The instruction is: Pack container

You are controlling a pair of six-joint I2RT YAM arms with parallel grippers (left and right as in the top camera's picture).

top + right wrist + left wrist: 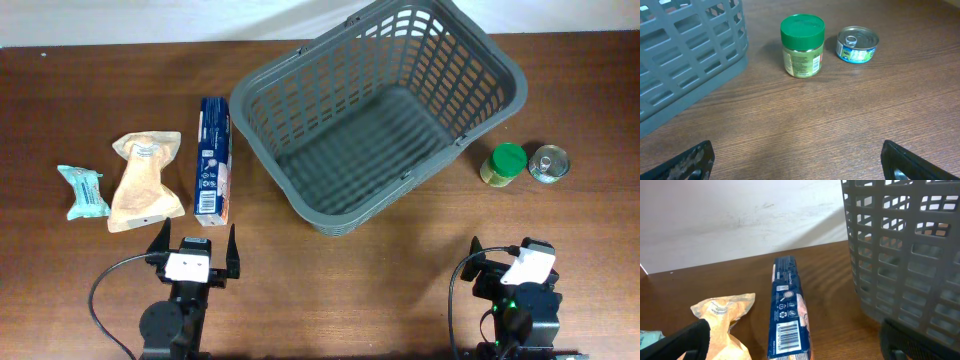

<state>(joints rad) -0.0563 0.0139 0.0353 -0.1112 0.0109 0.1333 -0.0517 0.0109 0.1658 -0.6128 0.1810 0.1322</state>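
Observation:
The large dark grey basket (375, 110) stands tilted at the back middle of the table and holds nothing; its lattice wall shows in the left wrist view (905, 255) and the right wrist view (685, 55). Left of it lie a blue box (213, 160), a tan pouch (146, 180) and a small teal packet (82, 191). Right of it stand a green-lidded jar (504, 165) and a tin can (548, 163). My left gripper (194, 246) is open and empty just in front of the blue box (787, 310). My right gripper (505, 254) is open and empty, in front of the jar (801, 46) and can (857, 44).
The brown wooden table (330, 290) ends at a white wall along the back edge. The tan pouch (722, 317) lies close beside the blue box in the left wrist view.

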